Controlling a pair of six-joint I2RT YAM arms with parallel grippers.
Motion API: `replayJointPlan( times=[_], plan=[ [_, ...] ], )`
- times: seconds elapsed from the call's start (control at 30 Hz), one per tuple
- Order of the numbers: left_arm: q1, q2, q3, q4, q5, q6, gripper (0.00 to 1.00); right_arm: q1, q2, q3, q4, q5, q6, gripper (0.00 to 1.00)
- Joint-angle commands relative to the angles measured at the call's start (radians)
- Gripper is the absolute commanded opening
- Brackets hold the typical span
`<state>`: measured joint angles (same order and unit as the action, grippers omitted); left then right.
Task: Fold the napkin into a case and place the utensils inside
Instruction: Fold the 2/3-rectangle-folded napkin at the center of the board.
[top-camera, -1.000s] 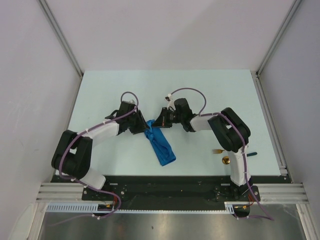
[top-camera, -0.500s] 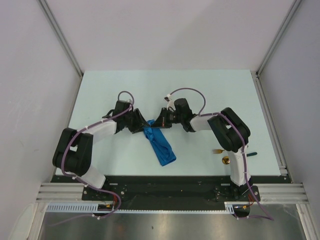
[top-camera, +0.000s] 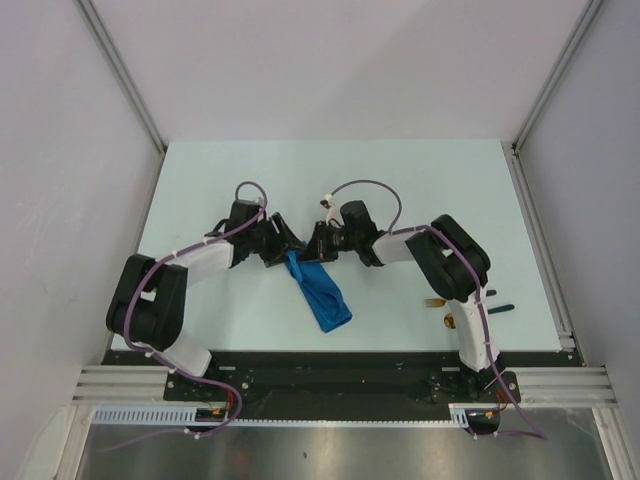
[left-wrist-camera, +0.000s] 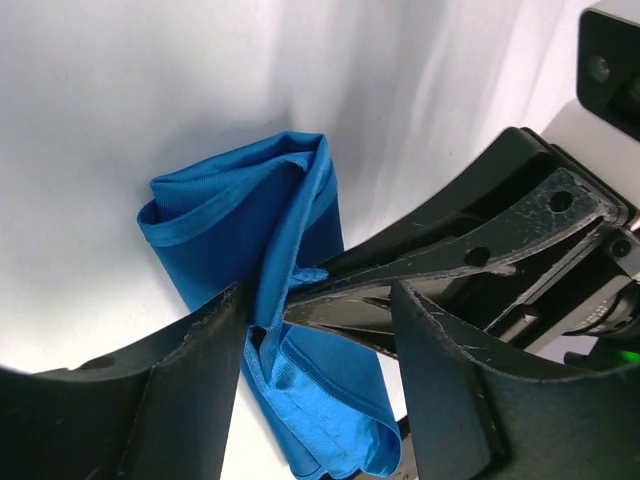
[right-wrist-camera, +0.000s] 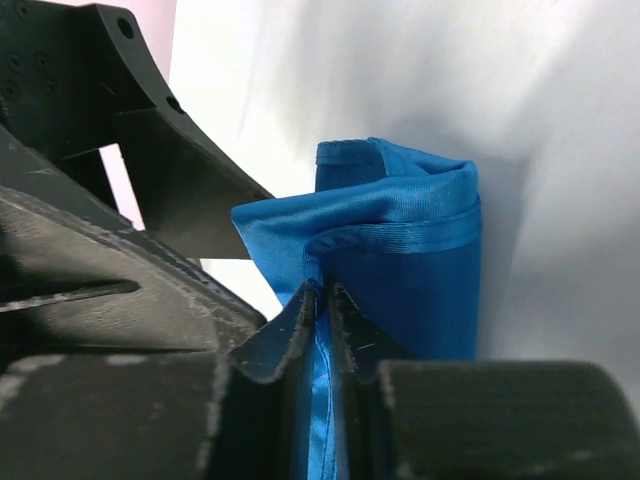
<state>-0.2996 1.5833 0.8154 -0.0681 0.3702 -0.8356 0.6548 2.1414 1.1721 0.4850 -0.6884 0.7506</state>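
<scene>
**Item: napkin** (top-camera: 318, 290), blue, folded into a narrow oblong, lying mid-worktop (top-camera: 220, 190). We record its long axis as diagonal, with the far end angled toward the left arm and the near end toward the right. Both grippers meet at the far end.

**Right gripper** (right-wrist-camera: 322, 290): jaws pinched on a hem there.

**Left gripper** (left-wrist-camera: 318, 297): jaws spread, straddling the same edge and gripping nothing.

**Utensils** (top-camera: 448, 318): beside the right arm's base, well apart from the cloth. We judge the right arm to be nearer them.
</scene>
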Motion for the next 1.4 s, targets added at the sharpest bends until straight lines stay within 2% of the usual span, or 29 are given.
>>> replayJointPlan(
  times=[0.0,0.07,0.2,0.4,0.57,0.67,0.8,1.07,1.17,1.37],
  plan=[
    [0.007,-0.031,0.013,0.008,-0.014,-0.011,0.64,0.009,0.021,0.038,0.063,-0.046,0.013,0.17],
    [0.007,-0.017,0.022,0.001,-0.02,-0.017,0.63,0.009,0.017,0.029,0.066,-0.04,0.006,0.21],
    [0.007,0.01,0.045,-0.038,-0.039,-0.016,0.62,0.003,-0.001,-0.008,0.087,-0.039,0.0,0.36],
    [0.007,0.009,0.051,-0.035,-0.048,-0.025,0.55,0.003,-0.015,-0.029,0.096,-0.03,-0.052,0.5],
    [0.007,0.003,0.05,-0.059,-0.068,-0.02,0.51,0.002,-0.028,-0.014,0.072,-0.011,-0.076,0.51],
    [0.007,-0.023,0.028,-0.047,-0.085,-0.02,0.52,0.003,-0.029,-0.002,0.06,-0.011,-0.083,0.55],
    [0.007,-0.034,0.024,-0.039,-0.089,-0.039,0.48,0.014,-0.031,0.012,0.044,0.004,-0.1,0.61],
    [0.01,-0.117,0.011,-0.079,-0.206,-0.065,0.48,0.019,-0.043,0.035,-0.003,0.05,-0.109,0.61],
    [0.013,-0.088,0.025,-0.087,-0.192,-0.062,0.43,0.016,-0.043,0.037,-0.005,0.056,-0.097,0.59],
    [0.013,-0.02,0.065,-0.102,-0.178,-0.051,0.23,0.011,-0.044,0.031,0.003,0.058,-0.082,0.51]
  ],
)
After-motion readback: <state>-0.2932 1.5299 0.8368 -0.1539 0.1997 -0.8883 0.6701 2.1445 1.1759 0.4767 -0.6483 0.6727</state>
